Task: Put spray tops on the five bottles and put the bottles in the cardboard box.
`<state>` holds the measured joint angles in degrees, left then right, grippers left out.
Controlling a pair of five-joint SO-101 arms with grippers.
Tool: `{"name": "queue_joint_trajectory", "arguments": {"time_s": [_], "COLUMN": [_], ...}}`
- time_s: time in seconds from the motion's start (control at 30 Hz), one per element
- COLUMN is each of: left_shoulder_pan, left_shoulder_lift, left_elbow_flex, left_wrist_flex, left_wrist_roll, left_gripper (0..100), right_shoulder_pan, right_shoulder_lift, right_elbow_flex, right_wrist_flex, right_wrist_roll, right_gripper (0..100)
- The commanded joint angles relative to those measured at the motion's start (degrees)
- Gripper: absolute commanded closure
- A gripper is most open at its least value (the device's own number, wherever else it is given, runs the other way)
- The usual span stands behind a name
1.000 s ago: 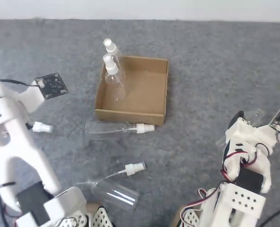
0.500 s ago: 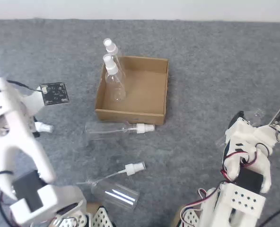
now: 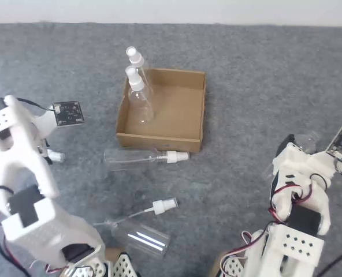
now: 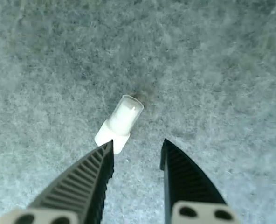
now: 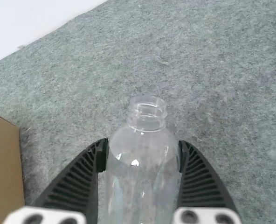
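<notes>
A loose white spray top (image 4: 120, 122) lies on the grey carpet just beyond the tips of my open left gripper (image 4: 137, 144); in the high view this spray top (image 3: 54, 154) is at the far left beside the left arm. My right gripper (image 5: 141, 145) is shut on a clear bottle (image 5: 145, 140) with a bare neck, held at the right (image 3: 307, 140). The cardboard box (image 3: 188, 141) holds one capped bottle (image 3: 140, 98); another capped bottle (image 3: 135, 57) stands at its far left corner. A third capped bottle (image 3: 139, 157) lies in front of the box.
A second loose spray top (image 3: 163, 205) with its tube lies near the front middle. An open clear bottle (image 3: 140, 235) lies beside it by the left arm's base. Bare carpet stretches between the box and the right arm.
The left arm has swung in and lowered over the spray top at the far left. The right arm with its bottle has barely shifted.
</notes>
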<state>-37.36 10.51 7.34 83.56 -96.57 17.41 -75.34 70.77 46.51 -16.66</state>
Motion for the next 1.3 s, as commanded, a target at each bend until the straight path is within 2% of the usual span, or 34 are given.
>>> {"name": "queue_joint_trajectory", "arguments": {"time_s": [0.0, 0.4, 0.57, 0.8, 1.03, 1.27], "left_shoulder_pan": [-0.2, 0.1, 0.2, 3.2, 4.9, 2.4], "left_shoulder_lift": [1.1, 9.5, 10.6, 11.3, 11.3, 10.5], "left_elbow_flex": [-2.9, -2.9, -2.9, -2.9, -2.8, -3.2], "left_wrist_flex": [-2.9, -9.8, -10.1, -10.1, -9.7, -10.0], "left_wrist_roll": [-0.6, -0.2, -0.1, 6.5, 9.6, 10.4], "left_gripper": [85, 85, 85, 85, 92, 84], "right_shoulder_pan": [-0.5, -0.5, -0.5, -0.6, -0.6, -0.6], "right_shoulder_lift": [-0.8, -0.8, -0.8, -0.8, -0.8, -0.8], "right_elbow_flex": [-0.8, -0.8, -0.8, -0.7, -0.7, -0.7], "right_wrist_flex": [-1.5, -1.5, -1.5, -1.3, -1.0, -1.0], "right_wrist_roll": [1.1, 1.1, 1.1, 1.1, 1.1, 1.1], "right_gripper": [97.8, 97.8, 97.8, 97.8, 97.8, 97.8]}}
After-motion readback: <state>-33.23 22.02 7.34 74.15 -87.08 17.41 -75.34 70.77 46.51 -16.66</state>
